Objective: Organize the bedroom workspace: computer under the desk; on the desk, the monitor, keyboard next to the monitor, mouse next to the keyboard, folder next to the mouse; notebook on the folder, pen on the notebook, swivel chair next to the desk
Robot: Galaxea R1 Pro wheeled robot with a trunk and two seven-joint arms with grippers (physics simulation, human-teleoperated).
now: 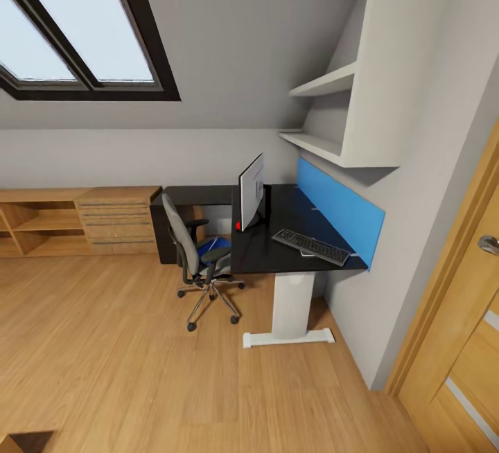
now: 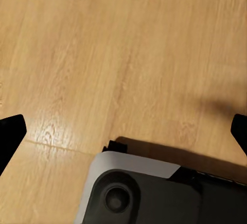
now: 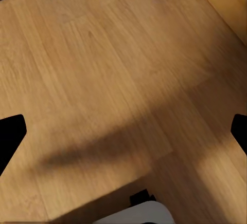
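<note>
The black-topped desk (image 1: 277, 249) stands against the right wall. On it the monitor (image 1: 251, 193) stands upright and the keyboard (image 1: 310, 246) lies near the blue back panel. The swivel chair (image 1: 197, 259) is at the desk's left edge. A blue folder (image 1: 210, 246) lies on its seat, partly hidden by the backrest. Mouse, notebook, pen and computer are out of view. My left gripper (image 2: 123, 131) and right gripper (image 3: 123, 131) hang over the bare wood floor, both open with fingertips wide apart and nothing between them.
A low light-wood cabinet (image 1: 76, 221) runs along the far wall under the skylight (image 1: 76, 23). White shelves (image 1: 360, 93) hang above the desk. A wooden door (image 1: 471, 314) is at the right. My own base (image 2: 154, 193) shows below the left gripper.
</note>
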